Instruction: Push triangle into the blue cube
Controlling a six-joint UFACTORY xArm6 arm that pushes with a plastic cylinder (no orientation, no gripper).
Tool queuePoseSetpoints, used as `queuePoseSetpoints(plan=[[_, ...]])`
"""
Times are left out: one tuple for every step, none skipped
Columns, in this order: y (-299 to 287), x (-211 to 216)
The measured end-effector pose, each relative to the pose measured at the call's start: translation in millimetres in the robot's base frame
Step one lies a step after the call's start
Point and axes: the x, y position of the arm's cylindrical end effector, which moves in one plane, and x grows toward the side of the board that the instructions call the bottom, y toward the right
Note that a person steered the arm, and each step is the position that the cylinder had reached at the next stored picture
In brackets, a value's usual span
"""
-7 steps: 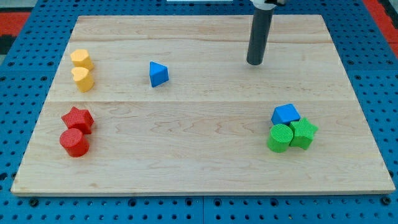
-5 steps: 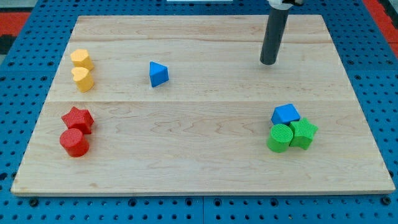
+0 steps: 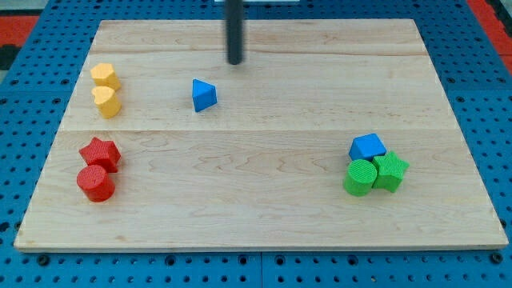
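The blue triangle (image 3: 203,94) lies on the wooden board (image 3: 256,192) left of centre, toward the view's top. The blue cube (image 3: 367,147) sits at the view's right, touching a green cylinder (image 3: 360,178) and a green star-like block (image 3: 390,170) below it. My tip (image 3: 234,62) is on the board above and slightly right of the blue triangle, apart from it and far from the blue cube.
Two yellow blocks (image 3: 105,77) (image 3: 106,102) stand at the view's left near the top. A red star (image 3: 100,152) and a red cylinder (image 3: 96,183) stand at the lower left. Blue pegboard surrounds the board.
My tip moved first slightly right, then far left across the top of the board, ending near the blue triangle. No block has moved.
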Motion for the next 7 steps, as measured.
queuePoseSetpoints(plan=[[-65, 30], [-27, 83], [20, 85], [75, 90], [117, 89], [147, 119], [165, 128]])
